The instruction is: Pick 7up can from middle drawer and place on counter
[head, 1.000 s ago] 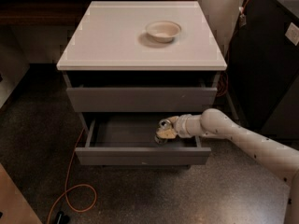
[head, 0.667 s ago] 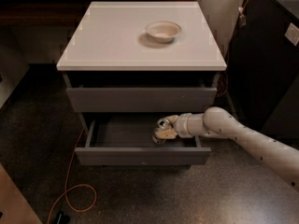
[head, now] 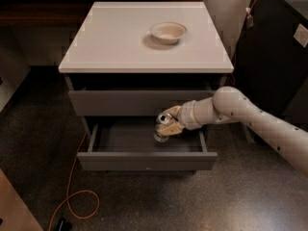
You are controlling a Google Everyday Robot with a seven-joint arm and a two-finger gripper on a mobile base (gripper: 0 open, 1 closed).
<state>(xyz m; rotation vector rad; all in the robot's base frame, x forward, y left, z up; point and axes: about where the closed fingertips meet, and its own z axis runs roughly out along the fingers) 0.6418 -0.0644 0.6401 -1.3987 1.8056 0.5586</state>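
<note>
The middle drawer (head: 144,160) is pulled open below the top drawer front. The 7up can (head: 162,126), silvery with a shiny lid, is held upright over the drawer's right half, lifted a little off its floor. My gripper (head: 169,123) reaches in from the right on a white arm and is shut on the can, its tan fingers (head: 171,113) on either side of it. The white counter (head: 120,42) lies above, with a cream bowl (head: 168,32) on its right half.
The top drawer front (head: 139,102) is close above the gripper. A dark cabinet (head: 274,61) stands at the right. An orange cable (head: 72,196) loops on the speckled floor at the lower left. A dark wooden ledge (head: 43,8) runs at the back left.
The gripper has raised the can slightly from the drawer floor and drawn it a little to the left; the arm has lifted with it.
</note>
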